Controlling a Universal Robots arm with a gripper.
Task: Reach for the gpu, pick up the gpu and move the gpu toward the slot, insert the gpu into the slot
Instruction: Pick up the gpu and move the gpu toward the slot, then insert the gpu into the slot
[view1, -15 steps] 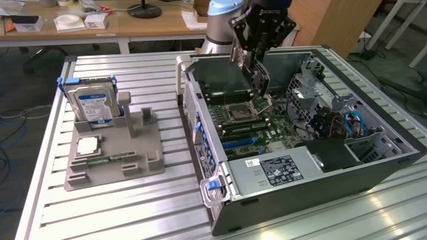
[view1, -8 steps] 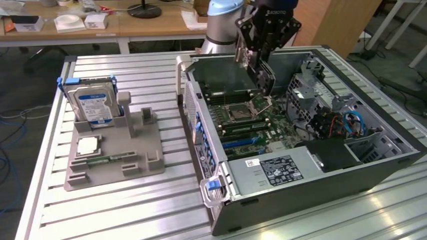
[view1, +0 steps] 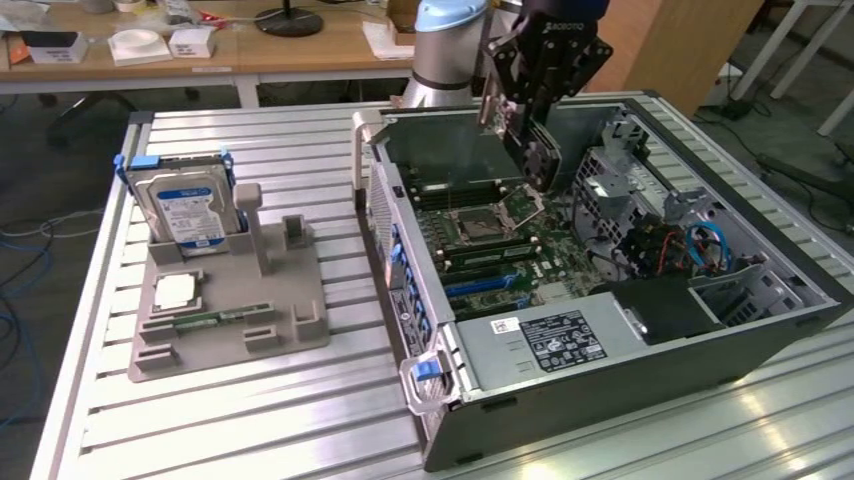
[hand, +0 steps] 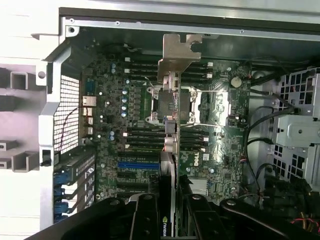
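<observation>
The pincer (view1: 523, 118) is shut tight on the gpu (view1: 537, 152) and holds it by one end. The card hangs on its edge in the air over the open computer case (view1: 627, 365). In the wrist view, the gpu (hand: 170, 150) shows as a thin strip with its silver bracket (hand: 178, 54) at the far end, and the black fingers (hand: 146, 216) press on both sides. Below it lies the green motherboard (view1: 534, 250) with the square processor socket (view1: 483, 220). The blue slot (hand: 138, 164) is off to one side of the card, not touching it. On the desk (view1: 267, 410) beside the case, a hard drive (view1: 187, 210) stands in a grey holder (view1: 227, 320).
</observation>
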